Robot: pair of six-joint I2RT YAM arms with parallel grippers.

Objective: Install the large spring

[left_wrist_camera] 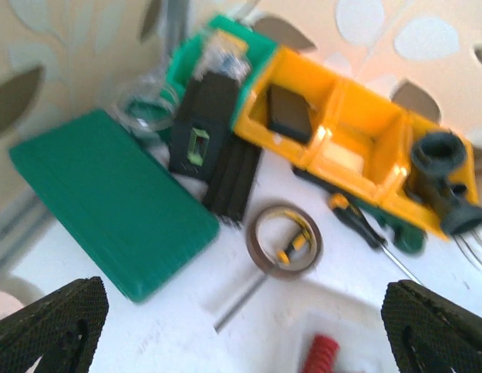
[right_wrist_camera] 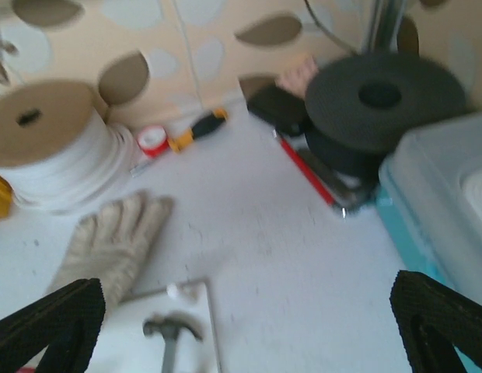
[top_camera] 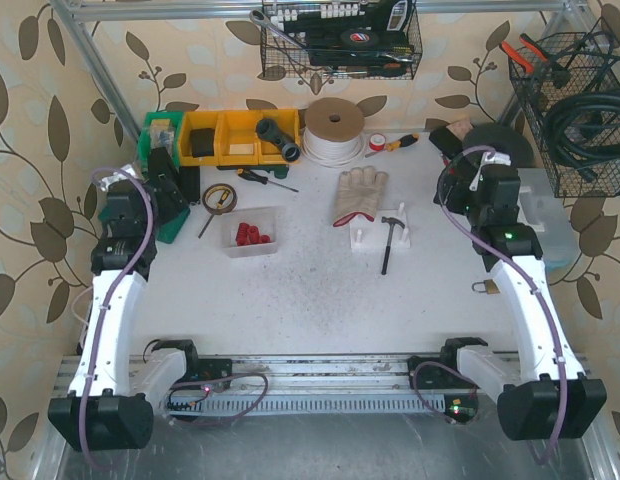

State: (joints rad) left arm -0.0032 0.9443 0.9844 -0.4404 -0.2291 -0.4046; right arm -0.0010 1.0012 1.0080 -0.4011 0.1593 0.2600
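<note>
Leaf-patterned wallpaper is backing a speckled white tabletop (top_camera: 320, 290) in the overhead view, with two white robot arms reaching in from the near edge. The left gripper (top_camera: 166, 195) is hovering above a flat green lid (top_camera: 176, 222), near a row of yellow plastic bins (top_camera: 235, 137). The right gripper (top_camera: 468, 186) is hanging close to a black disc (top_camera: 495, 140). Several red coil springs (top_camera: 252, 234) are sitting in a clear plastic tub (top_camera: 235, 250), well apart from both grippers; which one is the large one cannot be told. Right of the tub, a black hammer (top_camera: 390, 240) is lying across a white peg block (top_camera: 365, 238).

From the left wrist, the left gripper (left_wrist_camera: 245, 326) is spreading its fingers wide and gripping nothing. One of the red coil springs (left_wrist_camera: 323, 353) is showing, blurred, at the bottom edge.

From the right wrist, the right gripper (right_wrist_camera: 245, 326) is likewise gaping and empty, facing a pale work glove (right_wrist_camera: 109, 241).
</note>
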